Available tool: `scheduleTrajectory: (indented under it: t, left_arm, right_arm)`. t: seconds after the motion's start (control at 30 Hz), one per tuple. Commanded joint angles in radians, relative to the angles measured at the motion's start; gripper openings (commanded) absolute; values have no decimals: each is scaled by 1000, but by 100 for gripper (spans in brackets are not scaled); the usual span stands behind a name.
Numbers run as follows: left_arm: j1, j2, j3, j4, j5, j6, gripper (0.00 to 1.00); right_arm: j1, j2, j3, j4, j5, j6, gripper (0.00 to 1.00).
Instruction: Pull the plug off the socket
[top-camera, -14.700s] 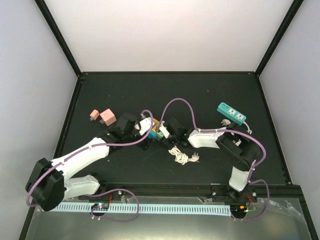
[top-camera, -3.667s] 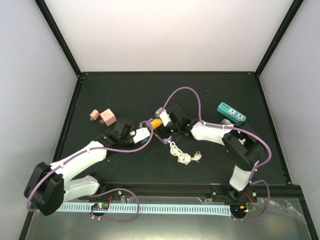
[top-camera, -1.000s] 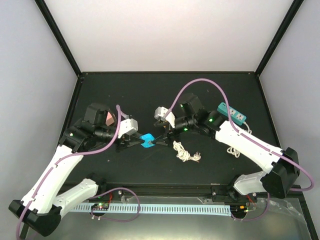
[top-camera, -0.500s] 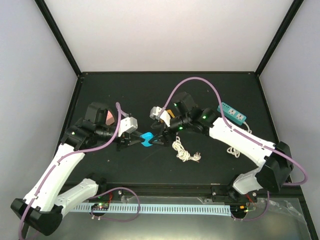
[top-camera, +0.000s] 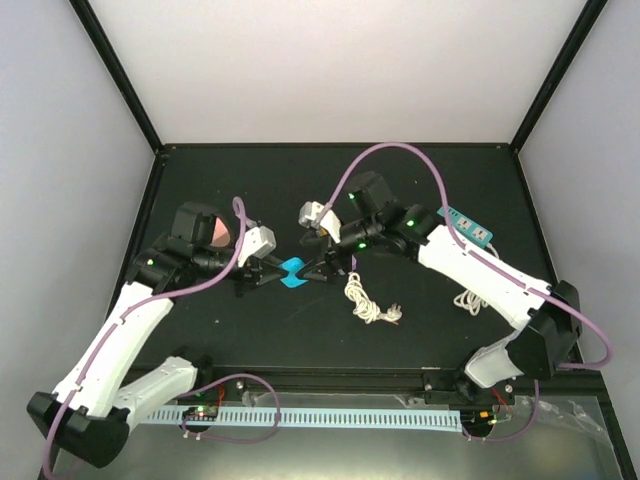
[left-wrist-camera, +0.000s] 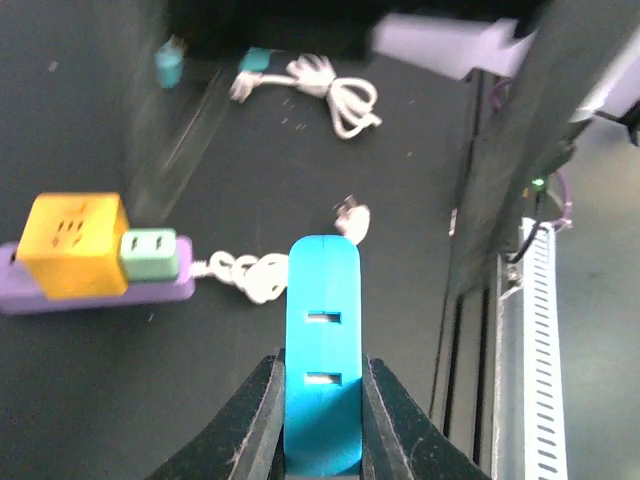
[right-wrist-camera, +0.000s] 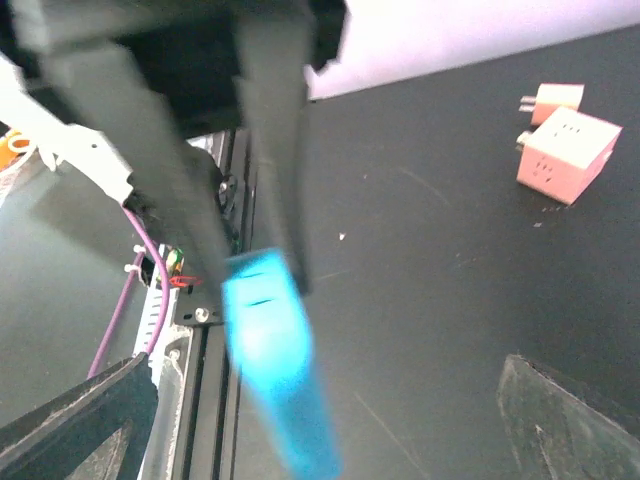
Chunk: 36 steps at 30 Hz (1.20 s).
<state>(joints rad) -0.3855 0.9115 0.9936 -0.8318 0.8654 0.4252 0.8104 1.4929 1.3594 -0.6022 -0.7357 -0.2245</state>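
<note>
Inventory of the tabletop, nearest the arm bases first.

1. White cable coil. It lies loose on the tabletop with its pronged end free. In the left wrist view its run leads up to item 5, so I take it for that strip's own cord, bundled out of the way.

2. Blue plug. This is the task's thing. It is held up off the tabletop between the two arms. Two slots face the left wrist camera, and both look empty.

3. Left jaws. They are pressed onto the near end of the blue plug, one finger on each long side. I read this as the carrying hold, which keeps the pulled-off plug clear of the purple strip.

4. Right jaws. They are spread wide with nothing in them. In the right wrist view the free end of the blue piece reaches in between them, nearer one finger and apparently touching neither. I judge they are lining up to take that end.

5. Purple strip. It lies flat on the tabletop, carrying a yellow cube and a green plug side by side. The right arm hides it from above.

6. Pink cubes, far left, and a teal power strip, far right. Both are well apart from the work.
</note>
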Motion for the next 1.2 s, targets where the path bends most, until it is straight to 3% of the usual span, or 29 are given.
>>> scheduleTrajectory:
  t: [0.0,0.3,0.53,0.93,1.17]
  left_arm:
    - [81,77,51,-92,-40,29,2]
    - [265,199,29,-165,-192,204,1]
    - [511,322,-44,-168,-230,330,2]
    - [838,754,86,-229,-232,457,1]
    - [915,861,132,-194,-248,445,15]
  right_arm:
    - [-41,-85,-1,10,-46,-34,96]
    - [-91,-118,-89,16,-33,-50,98]
    - [-132,-89,-123,13,-44,-66,98]
    - [-230,-47,-206,3,-72,-81,97]
    - [-258,-34,-234,12,-75,-80,97]
